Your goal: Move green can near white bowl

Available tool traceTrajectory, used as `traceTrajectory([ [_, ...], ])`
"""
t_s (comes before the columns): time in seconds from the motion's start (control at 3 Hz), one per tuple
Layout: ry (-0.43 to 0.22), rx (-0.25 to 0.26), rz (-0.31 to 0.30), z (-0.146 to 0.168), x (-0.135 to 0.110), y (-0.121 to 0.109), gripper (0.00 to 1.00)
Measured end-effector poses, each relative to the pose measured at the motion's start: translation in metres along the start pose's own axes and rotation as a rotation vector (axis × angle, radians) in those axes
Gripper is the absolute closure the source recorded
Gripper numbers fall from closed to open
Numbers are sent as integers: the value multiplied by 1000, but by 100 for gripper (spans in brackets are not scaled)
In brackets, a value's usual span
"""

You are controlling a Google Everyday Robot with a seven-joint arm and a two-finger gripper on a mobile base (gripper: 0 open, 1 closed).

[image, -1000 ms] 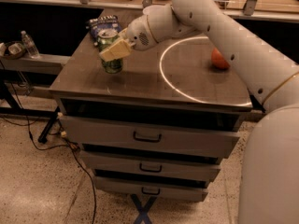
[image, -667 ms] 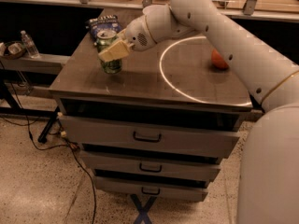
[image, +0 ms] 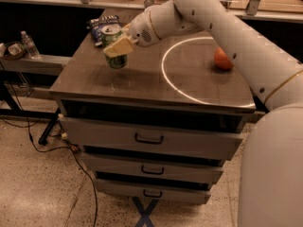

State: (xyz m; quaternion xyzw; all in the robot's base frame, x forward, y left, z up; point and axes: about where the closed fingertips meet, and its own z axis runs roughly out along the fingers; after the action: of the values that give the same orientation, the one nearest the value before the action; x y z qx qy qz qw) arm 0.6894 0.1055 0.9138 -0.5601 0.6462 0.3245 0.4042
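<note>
Gripper: my gripper (image: pixel 119 46) is over the left rear part of the cabinet top (image: pixel 94 82), closed around the green can (image: pixel 115 56).
Fingers: I can see one pale finger (image: pixel 118 45) lying slantwise across the front of the can. The other finger is hidden behind the can.
Green can: it stands close to upright in the grip, silver top (image: pixel 111 30) showing above the finger and green body below it. Much of its middle is covered by that finger. I cannot tell whether its base touches the surface or hangs just clear of it.
Snack bag: a dark blue bag (image: pixel 100 23) sits just behind the can. Its right side is cut off by the can and the wrist.
Arm: the white arm (image: pixel 227 30) reaches in from the right and blocks my view of the rear middle of the top.
Apple: a red apple (image: pixel 223 59) sits near the right edge, well apart from the can, its upper right partly tucked under the arm.
Ring: a bright white ring (image: pixel 162 70) is on the surface around the apple. The arm hides its far right arc.
Robot body: the pale bulk (image: pixel 270 174) at lower right is just right of the cabinet's right corner.
Drawers: three handles show, the top one (image: pixel 148 138) clearest.
Left shelf: a water bottle (image: pixel 29 44), small and dim.
</note>
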Motion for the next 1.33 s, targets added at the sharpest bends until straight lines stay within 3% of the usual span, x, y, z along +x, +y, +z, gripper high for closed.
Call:
traceTrajectory([
  [0.33, 67, -14, -23, 18, 29, -33, 100],
  [0.67, 111, -28, -26, 19, 42, -52, 100],
  [1.33, 110, -28, -26, 17, 38, -53, 100],
])
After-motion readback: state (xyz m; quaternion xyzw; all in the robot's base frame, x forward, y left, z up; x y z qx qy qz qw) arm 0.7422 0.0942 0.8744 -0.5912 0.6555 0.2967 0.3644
